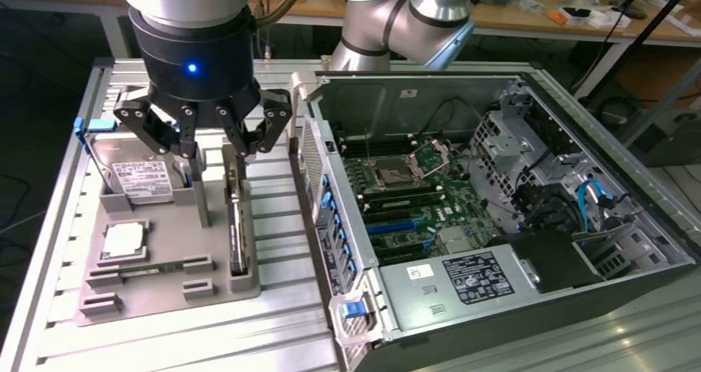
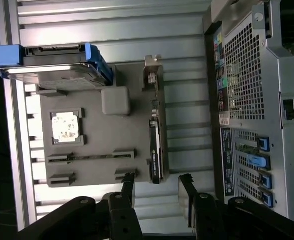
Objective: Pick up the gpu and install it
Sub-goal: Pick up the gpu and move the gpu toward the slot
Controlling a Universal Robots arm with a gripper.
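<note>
The open computer case stands beside the tool, on the exterior view's right. That view looks down onto its motherboard. The wrist view meets the case's perforated back panel instead. The slatted metal surface carries a grey tray under the tool. The tool's fingers stand partly apart, holding and touching nothing. In the wrist view the gap between them lines up with the gpu. The gpu sits edge-on in the tray's slot on the side nearest the case, just below the tool, its silvery bracket at the far end. A narrow strip of bare surface separates the tray's edge from the case wall. Beyond the gpu, away from the case, stand the hard drive, a square processor and a slim memory stick.
</note>
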